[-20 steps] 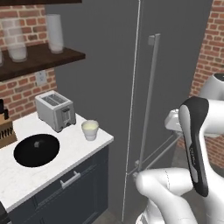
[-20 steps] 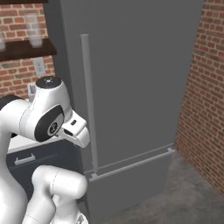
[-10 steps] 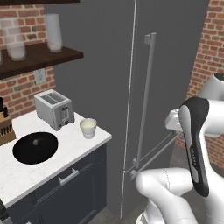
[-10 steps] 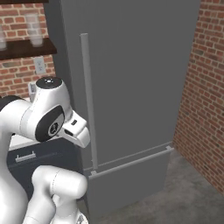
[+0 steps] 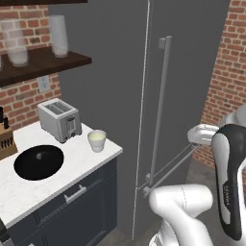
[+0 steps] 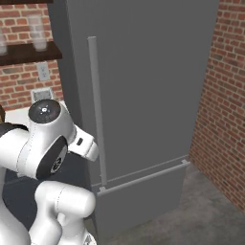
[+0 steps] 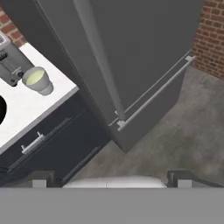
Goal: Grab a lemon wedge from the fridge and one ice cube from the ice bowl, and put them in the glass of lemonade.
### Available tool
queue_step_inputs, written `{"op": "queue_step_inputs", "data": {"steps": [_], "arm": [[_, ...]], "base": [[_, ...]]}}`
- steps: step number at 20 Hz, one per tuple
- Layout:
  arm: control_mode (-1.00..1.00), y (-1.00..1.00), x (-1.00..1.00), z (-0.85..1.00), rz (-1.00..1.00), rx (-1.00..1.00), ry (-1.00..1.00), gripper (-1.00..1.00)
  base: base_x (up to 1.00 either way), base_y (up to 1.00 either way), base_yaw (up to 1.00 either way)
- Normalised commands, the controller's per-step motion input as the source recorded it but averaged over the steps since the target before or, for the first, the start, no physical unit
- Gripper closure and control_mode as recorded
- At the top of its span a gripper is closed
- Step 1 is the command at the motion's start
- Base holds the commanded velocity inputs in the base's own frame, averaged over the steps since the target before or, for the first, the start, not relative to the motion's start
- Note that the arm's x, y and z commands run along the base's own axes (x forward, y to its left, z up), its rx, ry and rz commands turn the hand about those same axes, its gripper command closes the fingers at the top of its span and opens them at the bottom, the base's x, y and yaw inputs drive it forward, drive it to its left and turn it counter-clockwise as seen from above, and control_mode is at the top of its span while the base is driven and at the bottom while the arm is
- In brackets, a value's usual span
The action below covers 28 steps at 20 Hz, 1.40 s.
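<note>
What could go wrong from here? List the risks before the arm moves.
1. The fridge is shut; the open gripper must catch its narrow handle, so a miss seems possible.
2. The glass of lemonade stands near the counter edge beside the fridge; a swinging arm might knock it.

Fridge (image 6: 143, 86) shut, vertical bar handle (image 6: 97, 115) left of door; toaster (image 6: 42, 94) perhaps behind arm.

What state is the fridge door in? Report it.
Shut. The fridge shows an unbroken dark grey front, its long bar handle flat against it, and none of the interior can be seen.
</note>
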Motion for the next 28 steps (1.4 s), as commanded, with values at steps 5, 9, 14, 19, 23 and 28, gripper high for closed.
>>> {"op": "queue_step_inputs", "data": {"steps": [5,9,14,19,23,28], "arm": [[-1.0,0.0,-0.07,0.09,0.12,0.0,-0.49,-1.0],[-1.0,0.0,0.06,0.29,0.12,0.0,-0.24,-1.0],[-1.0,0.0,0.37,0.43,0.09,0.0,-0.09,-1.0],[-1.0,0.05,0.68,0.24,0.02,0.0,-0.12,-1.0],[-1.0,0.06,0.59,0.01,0.01,0.0,-0.16,-1.0],[-1.0,0.16,0.67,0.0,0.03,-0.06,0.07,-1.0]], "base": [[0.0,0.0,0.0],[0.0,0.0,0.0],[0.0,0.0,0.0],[0.0,0.0,0.0],[0.0,0.0,0.0],[0.0,0.0,0.0]]}}
